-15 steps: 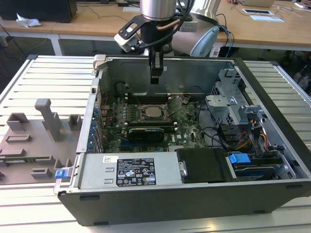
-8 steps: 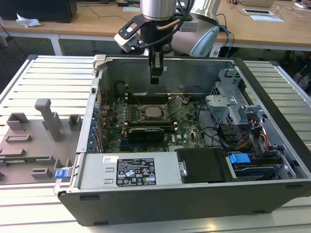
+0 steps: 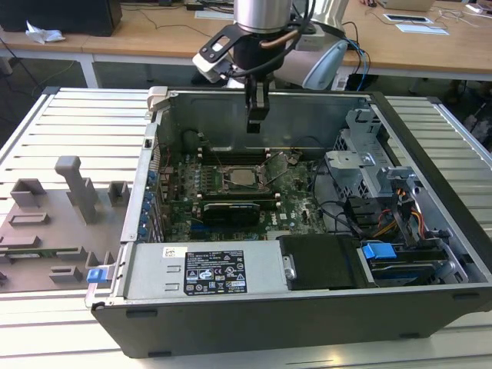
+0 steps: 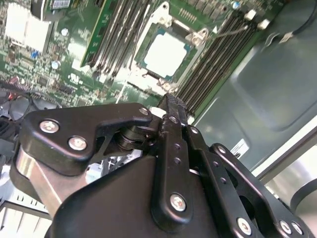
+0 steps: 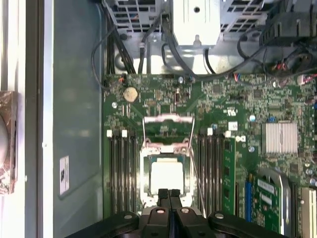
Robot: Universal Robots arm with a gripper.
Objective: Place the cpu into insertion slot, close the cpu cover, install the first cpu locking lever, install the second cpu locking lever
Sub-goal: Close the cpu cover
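Observation:
The cpu (image 5: 167, 177) lies flat in the insertion slot (image 5: 145, 171) on the green motherboard, its dull silver top showing in all views (image 4: 166, 52) (image 3: 243, 178). The cpu cover (image 5: 167, 119), a thin metal frame, stands swung open on the far side of the socket from my gripper. A thin wire locking lever (image 5: 196, 184) slants free beside the socket. My gripper (image 5: 169, 193) hangs above the near edge of the socket, shut with nothing between its fingers (image 4: 171, 106). In the exterior view the gripper (image 3: 257, 115) hovers well above the board.
Long memory slots (image 5: 121, 173) flank the socket, one with a green module (image 5: 229, 173). A silver heatsink (image 5: 280, 137) and cables (image 5: 148, 44) lie nearby. The case walls (image 3: 254, 315), power supply (image 3: 207, 270) and drive cage (image 3: 369, 165) ring the board. A grey fixture tray (image 3: 54, 223) lies outside.

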